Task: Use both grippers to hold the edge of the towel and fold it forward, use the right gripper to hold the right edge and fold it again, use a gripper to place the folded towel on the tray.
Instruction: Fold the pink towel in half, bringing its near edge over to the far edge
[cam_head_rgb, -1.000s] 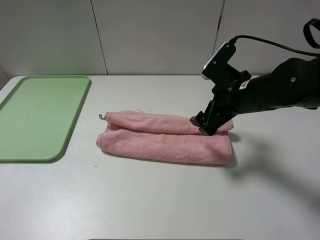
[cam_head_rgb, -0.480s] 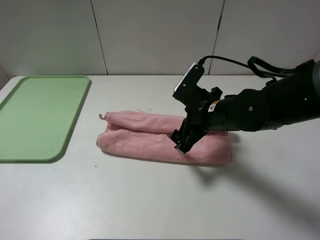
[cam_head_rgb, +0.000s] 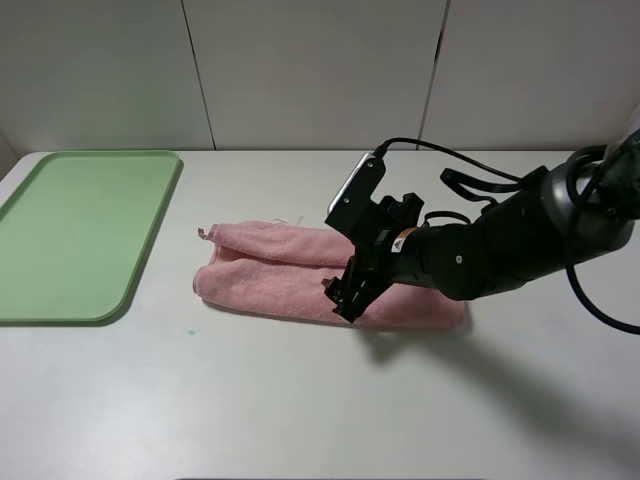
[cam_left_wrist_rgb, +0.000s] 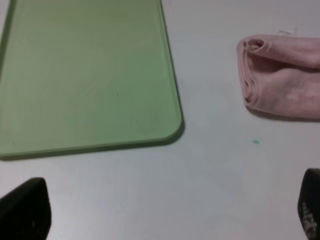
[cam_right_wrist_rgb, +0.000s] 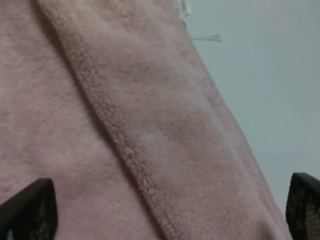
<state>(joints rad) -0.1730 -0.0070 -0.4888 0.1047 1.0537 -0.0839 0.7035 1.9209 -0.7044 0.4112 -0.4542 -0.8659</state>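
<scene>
Since the frame one second earlier, the right gripper (cam_head_rgb: 343, 297) has travelled from the 3 o'clock end of the towel (cam_head_rgb: 260, 285) toward its middle, and its forearm now lies low over the cloth's 3 o'clock half. Nearest the viewer, the left gripper (cam_left_wrist_rgb: 167, 212) hangs above the table (cam_head_rgb: 300, 400) with its two fingertips (cam_left_wrist_rgb: 25, 212) spread wide; it lies outside the high view. A little farther, a small green speck (cam_head_rgb: 188, 331) marks the table at 7 o'clock of the towel. The towel, folded into a long band, lies at the table's centre with its length running 9 to 3 o'clock; a small loop (cam_head_rgb: 203, 233) projects at its 10 o'clock corner. The right gripper's jaws stand wide apart over the near fold, close to the upper layer's rolled edge; whether they touch the pile cannot be told. At 9 o'clock, well apart from the towel, the tray (cam_head_rgb: 80, 230) rests flat on the table. Pale wall panels (cam_head_rgb: 300, 70) close the scene at 12 o'clock.
</scene>
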